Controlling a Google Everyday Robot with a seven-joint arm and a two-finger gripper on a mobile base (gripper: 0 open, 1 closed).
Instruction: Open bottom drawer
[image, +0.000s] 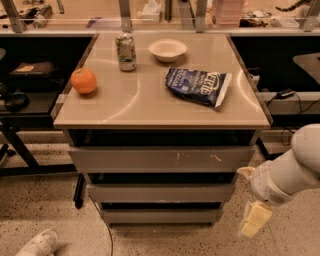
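Observation:
The cabinet under the tan tabletop (150, 107) has three plain grey drawer fronts. The bottom drawer (161, 216) is the narrowest and lowest front, just above the floor, and it looks closed. Above it are the medium front (161, 193) and the widest top front (161, 159) with white scratch marks. My gripper (254, 219) hangs at the end of the white arm (290, 172) at the lower right. It is beside the cabinet's right side, about level with the bottom drawer and apart from it.
On the tabletop are an orange (83, 80), a soda can (126, 51), a white bowl (167, 49) and a blue chip bag (198, 86). Dark shelving stands left and right. A black cable (102, 225) and a white shoe (36, 244) lie on the speckled floor.

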